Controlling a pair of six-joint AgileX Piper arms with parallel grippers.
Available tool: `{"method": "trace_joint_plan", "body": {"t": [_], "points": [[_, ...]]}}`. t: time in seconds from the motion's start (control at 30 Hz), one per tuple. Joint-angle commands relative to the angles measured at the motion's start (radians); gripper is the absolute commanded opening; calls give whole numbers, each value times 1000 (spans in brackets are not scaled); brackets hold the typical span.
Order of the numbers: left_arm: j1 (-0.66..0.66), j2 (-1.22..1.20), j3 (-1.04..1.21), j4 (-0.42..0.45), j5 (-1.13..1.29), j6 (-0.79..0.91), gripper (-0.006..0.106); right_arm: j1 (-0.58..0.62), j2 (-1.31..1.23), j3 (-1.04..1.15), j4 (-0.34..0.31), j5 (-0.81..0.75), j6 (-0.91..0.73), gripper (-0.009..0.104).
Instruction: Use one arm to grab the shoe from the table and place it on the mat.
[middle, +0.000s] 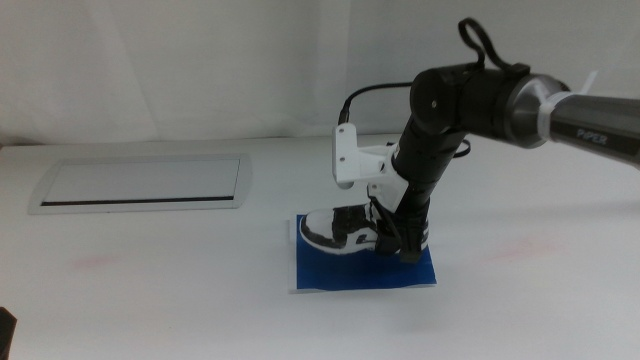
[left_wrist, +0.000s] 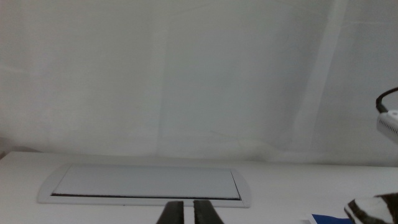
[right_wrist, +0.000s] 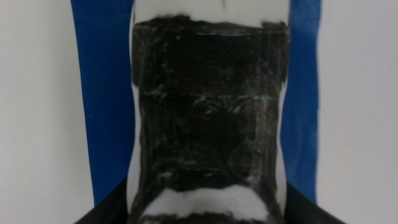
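The surface (middle: 150, 300) is plain white, w/ a faint pinkish smudge (middle: 95, 262) toward the left front. Behind it, the room is closed off by a pale, softly creased backdrop (left_wrist: 186, 74). A grey-framed white panel (middle: 140, 183) is seen lying flat on the surface, well off to the left of the working hand; in the left wrist view the same panel (left_wrist: 146, 183) is seen just ahead of the left hand.

The mat (middle: 320, 270) is laid flat on the surface directly under the right hand, its blue showing on both sides of the shoe in the right wrist view (right_wrist: 102, 112). A narrow white strip is visible along its left edge in the middle view.

The shoe (middle: 335, 230) is seen on the mat, toe pointing left, away from the hand, heel end at the hand. In the right wrist view the shoe (right_wrist: 211, 112) fills the middle of the frame, black upper w/ white sole edges.

The right arm (middle: 470, 100) is reached in from the right and angled down to the shoe. The right hand (middle: 400, 238) is seen at the shoe's heel end, its dark fingers (right_wrist: 109, 208) flanking the shoe on both sides and clamped on it.

The left hand (left_wrist: 188, 213) is parked well above the surface at the near left, w/ its fingers close together, only a narrow slit between them, nothing held.
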Motion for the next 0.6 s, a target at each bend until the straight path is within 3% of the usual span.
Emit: {"method": "trace_joint_plan", "body": {"t": [0.0,0.57], "points": [[2,-40,40,-6,-14,-1,-3,4,18,-7,0,-11,-10,-2],[2,-40,40,-6,-14,-1,-3,4,73,-7,-10,-35,-3,-2]]}}
